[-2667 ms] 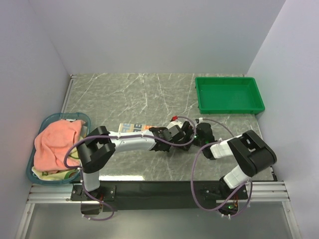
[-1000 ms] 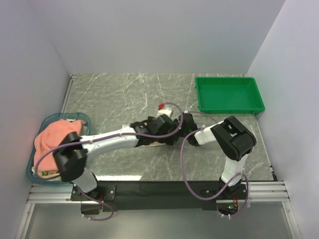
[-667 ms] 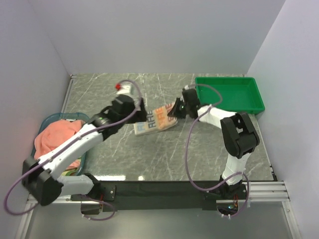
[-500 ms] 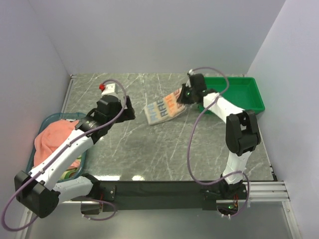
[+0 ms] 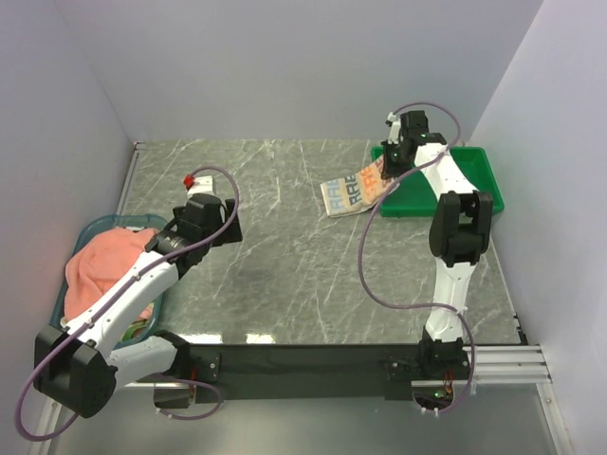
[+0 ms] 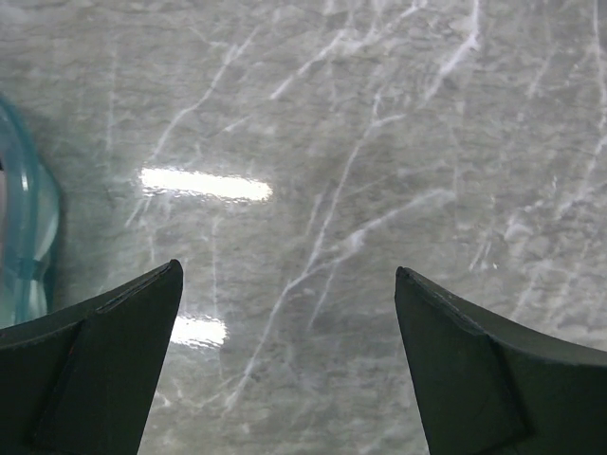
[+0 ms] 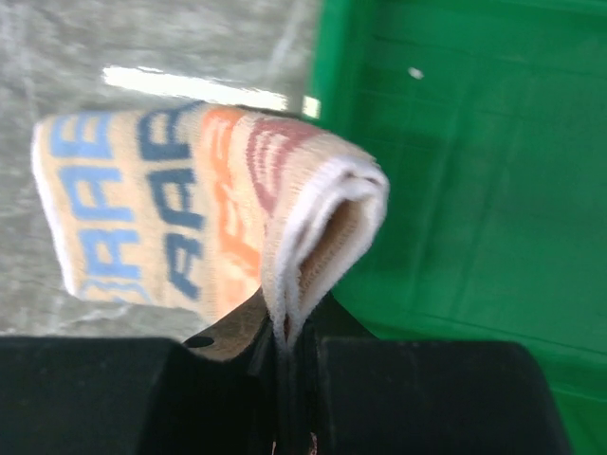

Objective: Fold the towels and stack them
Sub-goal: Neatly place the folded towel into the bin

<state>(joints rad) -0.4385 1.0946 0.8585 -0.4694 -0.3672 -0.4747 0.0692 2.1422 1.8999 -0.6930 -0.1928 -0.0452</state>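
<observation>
The right hand is clamped on one end of the folded lettered towel at upper right. The towel's long axis runs left-right, with its free end pointing left and slightly down, beside the green tray. The left hand is spread wide and holds nothing. A pink towel fills the basket at lower left.

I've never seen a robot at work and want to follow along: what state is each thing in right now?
cream lettered towel: folded, held at the tray's left edge
right tool: shut on the cream lettered towel
left tool: open, holding nothing
pink towel: heaped unfolded in the basket
blue basket: holding towels
green tray: no towel in it
</observation>
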